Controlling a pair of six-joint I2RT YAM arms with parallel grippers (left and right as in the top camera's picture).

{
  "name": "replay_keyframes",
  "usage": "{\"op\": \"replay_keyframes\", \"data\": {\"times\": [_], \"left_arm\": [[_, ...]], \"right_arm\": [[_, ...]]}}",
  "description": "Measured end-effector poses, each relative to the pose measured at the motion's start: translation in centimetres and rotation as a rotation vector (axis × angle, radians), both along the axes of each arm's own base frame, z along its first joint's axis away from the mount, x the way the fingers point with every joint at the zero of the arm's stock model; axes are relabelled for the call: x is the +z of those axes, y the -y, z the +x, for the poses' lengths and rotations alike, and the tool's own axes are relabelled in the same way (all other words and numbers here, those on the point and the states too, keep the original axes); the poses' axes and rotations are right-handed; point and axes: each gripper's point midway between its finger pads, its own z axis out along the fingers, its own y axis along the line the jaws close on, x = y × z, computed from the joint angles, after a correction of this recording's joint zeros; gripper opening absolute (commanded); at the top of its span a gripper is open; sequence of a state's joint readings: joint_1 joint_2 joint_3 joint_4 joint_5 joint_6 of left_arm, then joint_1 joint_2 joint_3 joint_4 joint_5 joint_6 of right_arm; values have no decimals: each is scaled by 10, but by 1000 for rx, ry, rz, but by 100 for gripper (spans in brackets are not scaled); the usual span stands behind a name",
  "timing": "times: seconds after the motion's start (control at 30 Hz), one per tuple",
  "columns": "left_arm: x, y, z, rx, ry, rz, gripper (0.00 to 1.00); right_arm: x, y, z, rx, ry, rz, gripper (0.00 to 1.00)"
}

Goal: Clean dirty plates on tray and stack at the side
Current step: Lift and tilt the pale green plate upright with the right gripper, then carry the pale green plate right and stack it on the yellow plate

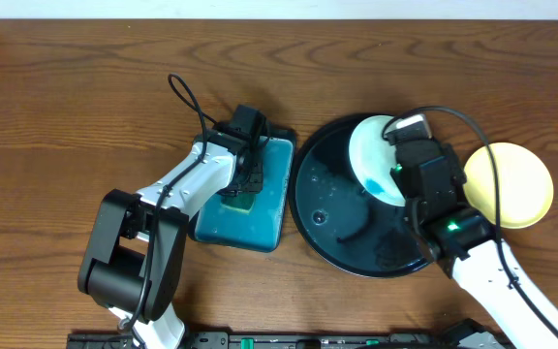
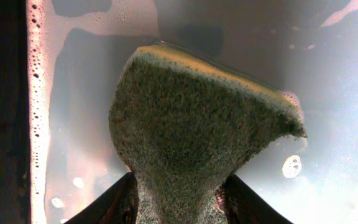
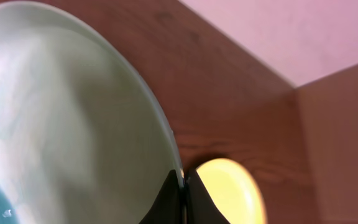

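My right gripper point(image 1: 400, 167) is shut on the rim of a pale mint-white plate point(image 1: 374, 155) and holds it tilted over the black round tray point(image 1: 329, 206); the same plate fills the left of the right wrist view point(image 3: 67, 124), pinched between the fingertips point(image 3: 183, 186). A yellow plate point(image 1: 510, 184) lies on the wooden tabletop right of the tray and also shows in the right wrist view point(image 3: 225, 190). My left gripper point(image 1: 243, 184) is partly open around a green-yellow sponge point(image 2: 197, 118) in soapy water in the teal tray point(image 1: 269, 208). A third plate is not visible.
The teal rectangular tray sits just left of the black tray, nearly touching it. The black tray's surface is wet with droplets. Bare wood tabletop point(image 1: 66, 107) extends to the left and back.
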State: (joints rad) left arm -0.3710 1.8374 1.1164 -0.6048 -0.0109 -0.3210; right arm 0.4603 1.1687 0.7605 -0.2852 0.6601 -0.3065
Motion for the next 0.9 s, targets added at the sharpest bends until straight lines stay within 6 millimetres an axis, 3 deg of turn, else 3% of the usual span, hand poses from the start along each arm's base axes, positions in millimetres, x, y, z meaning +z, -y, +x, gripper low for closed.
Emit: {"op": "replay_keyframes", "data": {"times": [0.3,0.5,0.9], "left_arm": [[0,0,0,0,-1,0,46],[0,0,0,0,-1,0,46],[0,0,0,0,-1,0,45]], "right_arm": [[25,-32,-6,86,78,-186,1],[41,-36,-8,75,127,-266,1],[53,-35,-9,73,143,-365,1]]}}
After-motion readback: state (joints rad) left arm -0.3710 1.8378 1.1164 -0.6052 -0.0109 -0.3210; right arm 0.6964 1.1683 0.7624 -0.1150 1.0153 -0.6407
